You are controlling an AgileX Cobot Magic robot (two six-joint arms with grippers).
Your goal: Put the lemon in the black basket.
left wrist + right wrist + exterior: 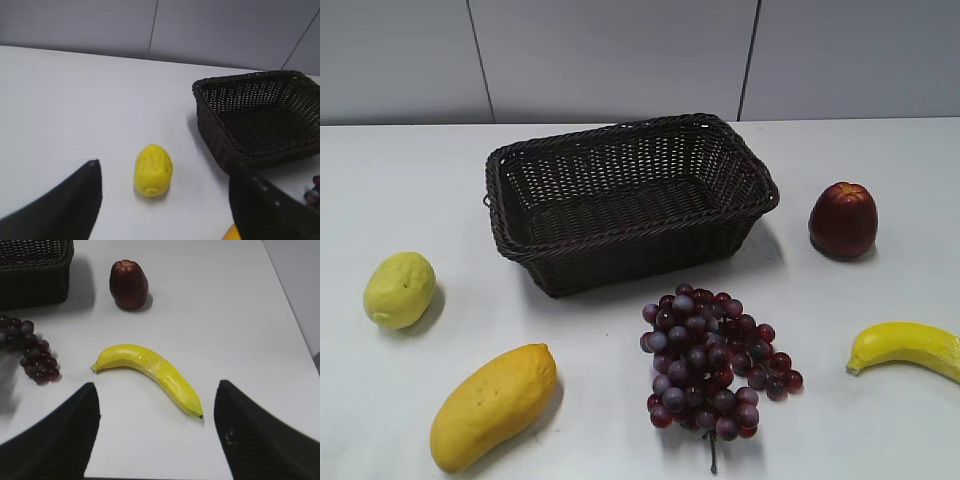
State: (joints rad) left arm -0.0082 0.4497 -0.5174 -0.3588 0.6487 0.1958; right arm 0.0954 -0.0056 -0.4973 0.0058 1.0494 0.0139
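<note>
Lemon (399,290) sits on the white table (880,440), far left, well apart from the black basket (630,200) and untouched. Basket stands at table centre, nothing visible inside; its open top faces up, so a drop from above should work.

Left gripper (162,200): fingers spread wide, both dark tips at the bottom of the left wrist view, the lemon (153,170) lying ahead in the gap between them. Not in contact. Judged lined up for an approach, since the fruit is roughly centred in the opening and the basket (260,120) lies off to its right.

Right gripper (155,435): also wide apart, holding nothing, hanging above the banana (150,372). The red fruit (129,284) and grapes (30,352) are further out. This arm looks idle for the task; lemon is on the other side.

Mango (492,405) lies just in front of the lemon, near but apart; likely worth avoiding on descent.

Neither arm shows in the exterior view. Task judged not yet begun: grasp, lift, carry right, release
</note>
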